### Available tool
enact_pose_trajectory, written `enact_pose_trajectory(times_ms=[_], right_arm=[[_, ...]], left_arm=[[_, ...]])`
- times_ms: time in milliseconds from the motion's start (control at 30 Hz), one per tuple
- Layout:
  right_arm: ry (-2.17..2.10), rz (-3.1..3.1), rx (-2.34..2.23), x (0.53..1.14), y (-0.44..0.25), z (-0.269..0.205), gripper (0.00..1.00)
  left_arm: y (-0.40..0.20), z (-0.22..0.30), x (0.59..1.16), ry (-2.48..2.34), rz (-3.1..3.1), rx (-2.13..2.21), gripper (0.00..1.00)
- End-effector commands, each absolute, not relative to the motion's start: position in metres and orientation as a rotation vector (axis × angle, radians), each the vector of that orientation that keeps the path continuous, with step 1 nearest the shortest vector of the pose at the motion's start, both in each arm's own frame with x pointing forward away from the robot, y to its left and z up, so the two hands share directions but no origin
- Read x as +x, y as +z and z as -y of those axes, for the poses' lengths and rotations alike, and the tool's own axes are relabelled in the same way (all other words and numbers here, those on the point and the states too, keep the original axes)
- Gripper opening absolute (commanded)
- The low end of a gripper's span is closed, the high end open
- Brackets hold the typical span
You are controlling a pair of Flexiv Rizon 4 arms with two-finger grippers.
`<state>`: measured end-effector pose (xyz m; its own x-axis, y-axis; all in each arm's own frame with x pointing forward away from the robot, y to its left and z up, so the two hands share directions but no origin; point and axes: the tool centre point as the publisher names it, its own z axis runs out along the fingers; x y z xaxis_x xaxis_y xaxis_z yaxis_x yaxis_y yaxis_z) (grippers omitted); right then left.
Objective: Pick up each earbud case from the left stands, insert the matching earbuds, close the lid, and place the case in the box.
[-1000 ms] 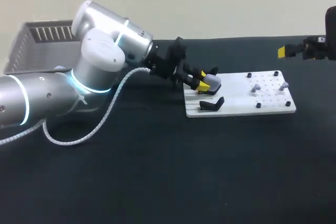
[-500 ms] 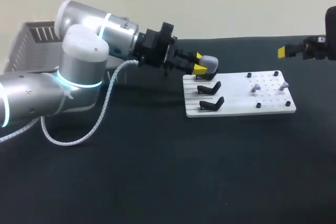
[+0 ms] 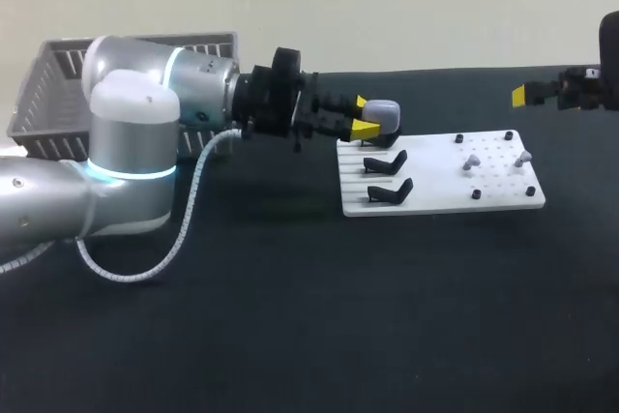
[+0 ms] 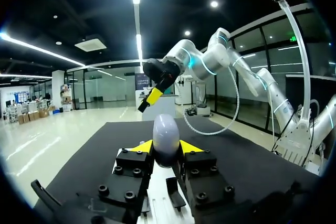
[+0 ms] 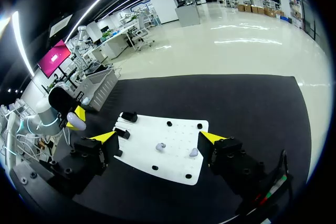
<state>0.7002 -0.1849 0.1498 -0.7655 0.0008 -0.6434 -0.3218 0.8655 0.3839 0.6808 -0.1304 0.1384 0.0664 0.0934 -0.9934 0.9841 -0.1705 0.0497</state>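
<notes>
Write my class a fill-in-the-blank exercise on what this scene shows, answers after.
The left gripper is shut on the grey ____.
All three black stands on the white board are ____.
The right gripper is ____.
The board holds ____ grey earbuds.
Answers: earbud case; empty; open; two.

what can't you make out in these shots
- earbud case: lower half and lid seam covered by left gripper, head and left wrist views
- earbuds: too small to tell shape, head and right wrist views
- box: inside hidden by its own wall and left arm, head view
</notes>
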Motion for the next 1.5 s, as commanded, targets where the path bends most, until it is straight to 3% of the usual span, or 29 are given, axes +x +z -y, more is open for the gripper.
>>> enact_pose_trajectory(times_ms=[33, 933, 1500], right_arm=[[0.635, -2.373, -0.231, 0.700, 0.150, 0.185, 1.00], [0.629, -2.360, -0.247, 0.696, 0.155, 0.183, 1.00], [0.615, -2.401, -0.523, 0.615, 0.201, 0.076, 1.00]], left_arm=[[0.137, 0.132, 0.674, -1.190, -1.180, 1.367, 0.00], [0.139, 0.132, 0.672, -1.205, -1.137, 1.423, 0.00], [0.139, 0.132, 0.672, -1.205, -1.137, 1.423, 0.00]])
